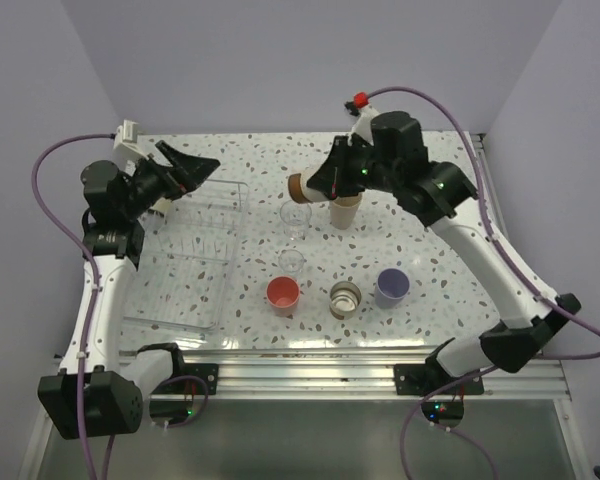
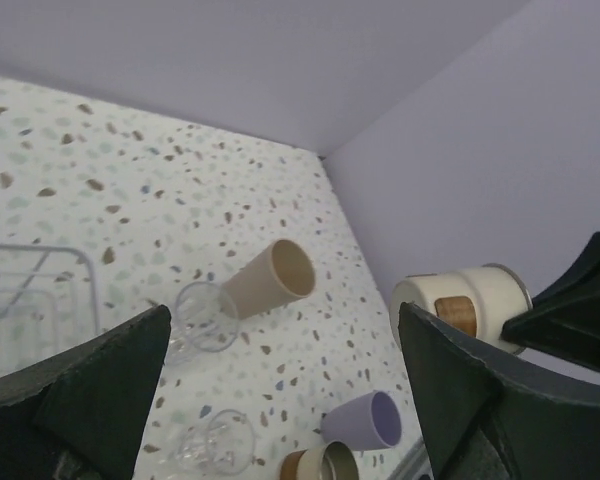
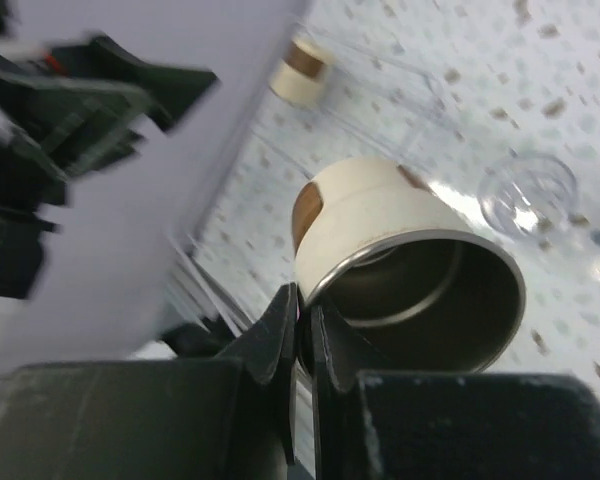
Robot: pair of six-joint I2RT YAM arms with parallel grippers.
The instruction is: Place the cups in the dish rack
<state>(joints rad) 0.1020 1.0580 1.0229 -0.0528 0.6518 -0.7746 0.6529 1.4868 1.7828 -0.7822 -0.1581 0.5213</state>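
My right gripper [image 1: 318, 183] [image 3: 305, 318] is shut on the rim of a cream cup with a brown band [image 1: 300, 187] [image 3: 410, 265] and holds it on its side above the table. The held cup [image 2: 460, 305] also shows in the left wrist view. On the table stand a tall beige cup [image 1: 345, 212] [image 2: 270, 280], two clear cups [image 1: 296, 218] [image 1: 291, 262], a coral-red cup [image 1: 283, 294], a cream banded cup [image 1: 346, 298] and a lavender cup [image 1: 391, 286]. My left gripper [image 1: 195, 172] [image 2: 283, 312] hangs open and empty over the far end of the clear dish rack [image 1: 195, 300].
Another cream banded cup [image 3: 302, 68] lies far off beside the rack's clear wall, under the left arm. The back and side walls enclose the speckled table [image 1: 460, 300]. The metal rail [image 1: 310, 375] runs along the near edge.
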